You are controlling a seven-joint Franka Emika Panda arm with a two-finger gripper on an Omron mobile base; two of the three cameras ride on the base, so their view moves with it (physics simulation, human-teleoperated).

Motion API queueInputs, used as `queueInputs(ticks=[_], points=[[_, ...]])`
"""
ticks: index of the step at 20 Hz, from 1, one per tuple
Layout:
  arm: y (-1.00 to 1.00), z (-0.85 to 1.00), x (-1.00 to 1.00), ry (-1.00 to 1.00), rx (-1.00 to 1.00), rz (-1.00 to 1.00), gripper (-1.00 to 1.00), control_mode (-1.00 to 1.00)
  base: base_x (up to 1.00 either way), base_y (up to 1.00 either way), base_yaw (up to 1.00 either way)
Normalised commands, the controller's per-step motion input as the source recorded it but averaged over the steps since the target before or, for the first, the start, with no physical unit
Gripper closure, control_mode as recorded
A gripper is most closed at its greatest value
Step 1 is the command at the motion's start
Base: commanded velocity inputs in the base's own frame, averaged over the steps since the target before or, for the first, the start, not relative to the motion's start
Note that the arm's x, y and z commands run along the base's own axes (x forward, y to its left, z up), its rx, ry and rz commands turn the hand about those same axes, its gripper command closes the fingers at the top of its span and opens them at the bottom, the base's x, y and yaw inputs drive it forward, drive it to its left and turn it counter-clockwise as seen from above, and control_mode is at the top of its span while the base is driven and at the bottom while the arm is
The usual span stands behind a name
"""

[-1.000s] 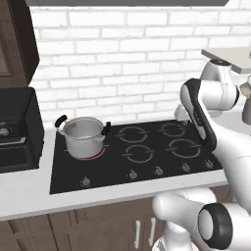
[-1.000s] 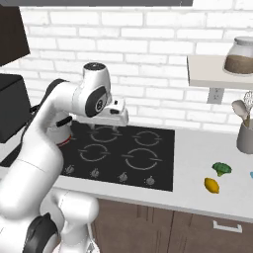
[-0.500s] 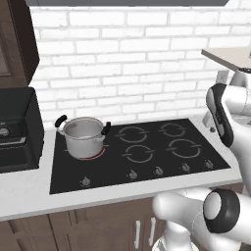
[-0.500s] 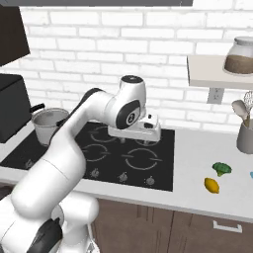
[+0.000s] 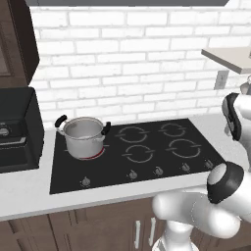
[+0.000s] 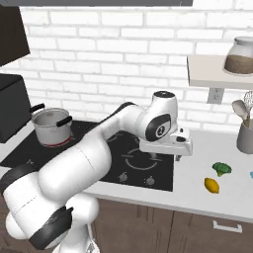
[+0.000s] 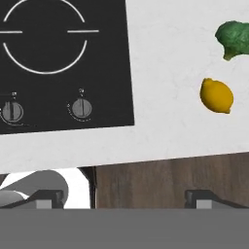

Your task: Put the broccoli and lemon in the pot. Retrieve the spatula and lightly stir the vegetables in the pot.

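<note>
Steel pot [image 6: 51, 127] upright on the stove's rear-left burner; broccoli [image 6: 222, 169] just behind lemon [image 6: 211, 185] on the counter.

A black cooktop [image 6: 99, 153] sits in the white bench [image 6: 197, 195]; a jar [image 6: 240, 56] stands on a shelf [image 6: 212, 74].

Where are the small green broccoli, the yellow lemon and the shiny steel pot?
Small green broccoli [image 6: 222, 168], right base view, on its floret top.
Yellow lemon [image 7: 217, 96], hand view, on the middle of its rind.
Shiny steel pot [image 5: 84, 141], left base view, on its front wall.
</note>
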Motion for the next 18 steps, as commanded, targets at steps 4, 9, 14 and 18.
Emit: queueInputs(ticks=[4, 9, 14, 18], points=[[-0.68, -0.36, 0.01, 0.06, -0.09, 0.00, -1.00, -1.00, 0.00, 0.00, 0.00], [-0.45, -0.34, 0.02, 0.00, -0.11, 0.00, -1.00, -1.00, 0.00, 0.00, 0.00], [-0.32, -0.34, 0.12, 0.00, -0.08, 0.00, -1.00, -1.00, 0.00, 0.00, 0.00], [-0.36, -0.27, 0.07, 0.00, -0.03, 0.00, -1.00, -1.00, 0.00, 0.00, 0.00]])
